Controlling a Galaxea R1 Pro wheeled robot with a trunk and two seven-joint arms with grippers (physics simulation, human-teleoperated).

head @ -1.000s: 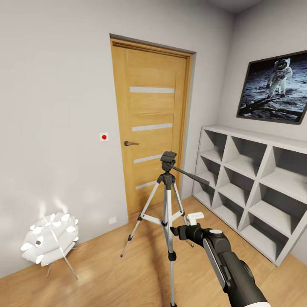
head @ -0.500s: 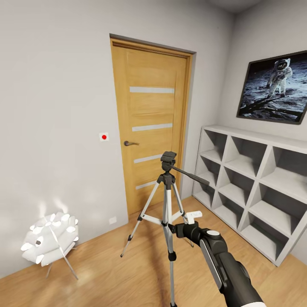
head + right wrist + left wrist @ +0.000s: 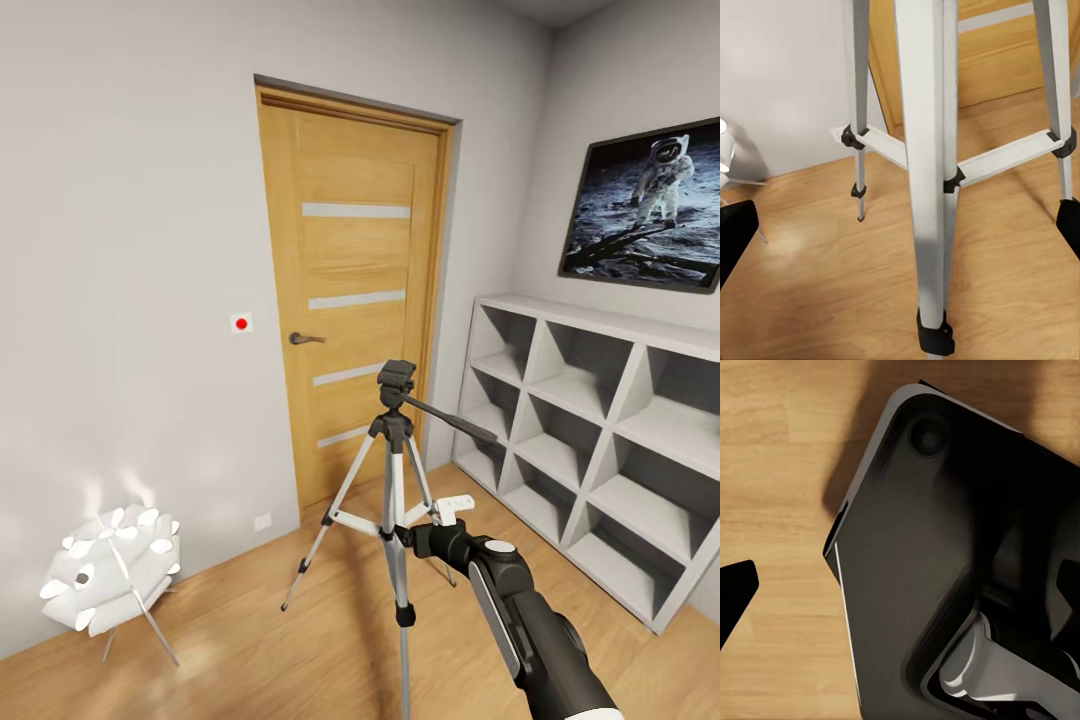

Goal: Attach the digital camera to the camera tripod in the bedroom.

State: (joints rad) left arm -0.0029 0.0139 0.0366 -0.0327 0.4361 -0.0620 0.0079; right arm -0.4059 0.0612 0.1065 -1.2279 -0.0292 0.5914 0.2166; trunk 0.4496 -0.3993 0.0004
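Your right end effector (image 3: 408,541) is open and empty just beside the silver three-legged camera tripod (image 3: 394,470); attaching is not begun.

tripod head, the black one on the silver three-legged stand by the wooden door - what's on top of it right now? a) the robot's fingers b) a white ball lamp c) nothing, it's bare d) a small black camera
c: in the head view the black head of the silver three-legged camera tripod carries nothing on top, only its long black pan handle sticking out to the side; the right gripper sits lower, level with the legs.
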